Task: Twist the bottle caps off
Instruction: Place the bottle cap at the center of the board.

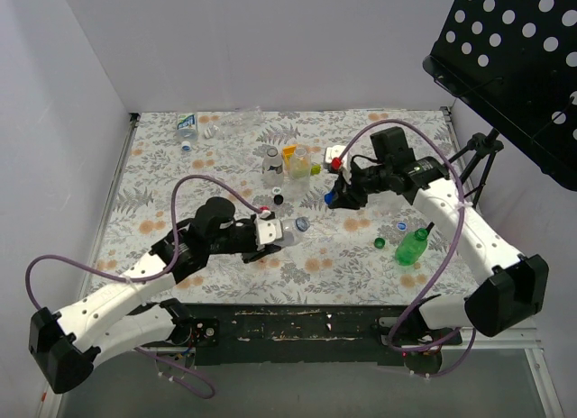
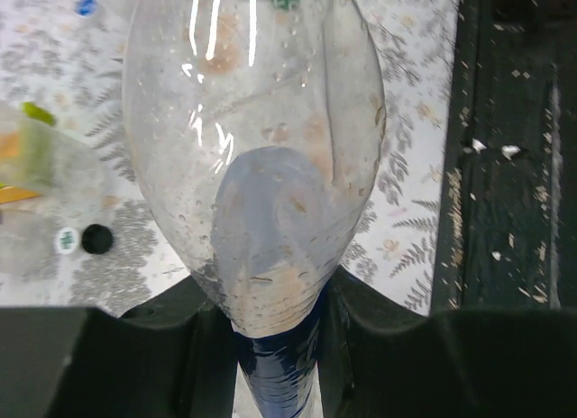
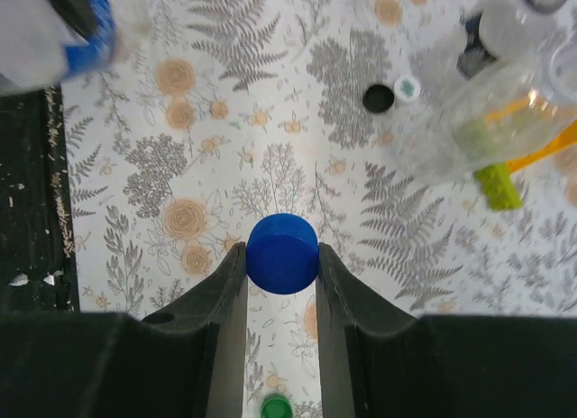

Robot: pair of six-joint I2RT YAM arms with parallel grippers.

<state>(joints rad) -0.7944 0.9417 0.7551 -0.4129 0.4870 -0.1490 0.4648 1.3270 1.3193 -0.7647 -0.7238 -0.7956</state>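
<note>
Right pincer (image 3: 279,256): closed to a narrow gap on the blue cap (image 3: 282,253), one finger on each side of its rim, held above the surface (image 3: 225,166).
Blue cap: apart from the clear bottle, beyond and to the right of its neck in the top view; probably already unscrewed.
Left pincer (image 2: 275,310): clamped tight around the clear bottle (image 2: 257,148), with a blue band showing between the fingers.
Clear bottle: lifted off the surface, roughly level, neck toward the right arm.
Handling, cap: light, stiff and small; probably slick at the rim, so best pinched across its full width.
Handling, bottle: thin, empty-looking wall, likely to dent; probably a firmer hold near the neck or base.
Around the clear bottle: black cap (image 3: 378,98) and white cap (image 3: 407,88) side by side just beyond it; green bottle (image 1: 412,247) and green cap (image 1: 380,243) well to its right.
</note>
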